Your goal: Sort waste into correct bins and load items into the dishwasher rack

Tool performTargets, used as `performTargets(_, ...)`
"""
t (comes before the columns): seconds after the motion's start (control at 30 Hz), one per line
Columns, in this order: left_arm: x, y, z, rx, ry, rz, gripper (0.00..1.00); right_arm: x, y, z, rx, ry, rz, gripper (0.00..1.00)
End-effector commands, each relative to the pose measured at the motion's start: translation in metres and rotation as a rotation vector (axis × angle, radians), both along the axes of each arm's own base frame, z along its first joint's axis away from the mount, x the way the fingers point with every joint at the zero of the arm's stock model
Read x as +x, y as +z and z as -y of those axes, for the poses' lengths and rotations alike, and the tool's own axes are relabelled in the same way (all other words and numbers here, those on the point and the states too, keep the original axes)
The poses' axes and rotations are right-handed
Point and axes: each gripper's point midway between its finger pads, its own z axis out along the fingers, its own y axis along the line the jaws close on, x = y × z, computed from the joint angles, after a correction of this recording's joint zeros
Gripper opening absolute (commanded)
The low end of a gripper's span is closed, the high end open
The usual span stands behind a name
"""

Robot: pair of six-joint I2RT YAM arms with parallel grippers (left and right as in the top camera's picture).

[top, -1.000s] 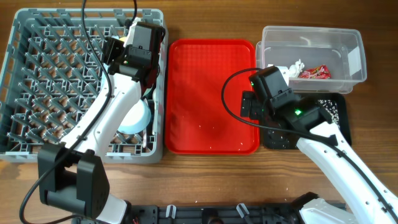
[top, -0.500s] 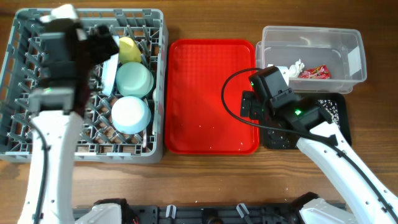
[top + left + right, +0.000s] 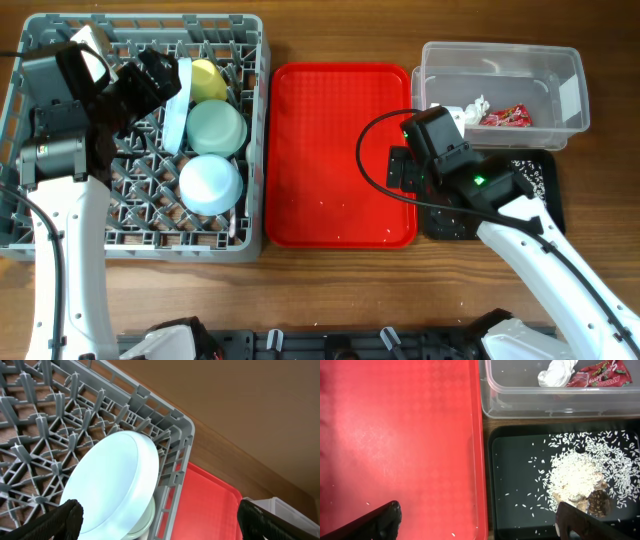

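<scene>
The grey dishwasher rack (image 3: pixel 140 250) holds a yellow cup (image 3: pixel 208 75), a pale blue plate (image 3: pixel 174 108) standing on edge, and two pale bowls (image 3: pixel 217 127) (image 3: pixel 209 184) upside down. My left gripper (image 3: pixel 155 78) hovers open just left of the plate (image 3: pixel 115 480), touching nothing. The clear tub (image 3: pixel 565 60) contains a white tissue (image 3: pixel 557 372) and a red-and-silver wrapper (image 3: pixel 600 375). Rice scraps (image 3: pixel 575 480) lie in the black tray (image 3: pixel 520 460). My right gripper (image 3: pixel 477 520) is open and empty over the seam between the red tray and the black tray.
A large red tray (image 3: pixel 340 150) lies between the rack and the bins, with a few rice grains on it. The right arm's cable loops above its right edge. Bare wooden table (image 3: pixel 330 30) surrounds everything.
My left gripper has opened and swung left across the rack, away from the plate, which stays standing on edge. The right arm has not moved.
</scene>
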Motion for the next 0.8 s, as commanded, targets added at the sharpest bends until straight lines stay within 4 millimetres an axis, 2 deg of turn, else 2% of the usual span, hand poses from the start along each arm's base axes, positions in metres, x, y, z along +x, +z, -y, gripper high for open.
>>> performTargets(0.0,0.000,0.001,0.000,-0.021,0.000,0.001,1.00,0.003,0.004,0.003,-0.011,-0.011,0.017,1.00)
performTargets(0.37,0.000,0.001,0.000,-0.021,0.000,0.001,1.00,0.003,0.004,0.002,-0.008,-0.011,0.017,1.00)
performTargets(0.47,0.000,0.001,0.000,-0.021,0.000,0.001,1.00,0.002,0.010,0.003,0.002,-0.010,0.034,1.00)
performTargets(0.57,0.000,0.001,0.000,-0.021,0.000,0.001,1.00,-0.003,0.032,0.005,0.040,-0.011,0.104,1.00)
performTargets(0.7,0.000,0.001,0.000,-0.021,0.000,0.001,1.00,-0.018,0.076,0.013,0.116,-0.012,0.245,1.00)
performTargets(0.77,0.000,0.001,0.000,-0.021,0.000,0.001,1.00,-0.036,0.112,0.023,0.183,-0.013,0.367,1.00)
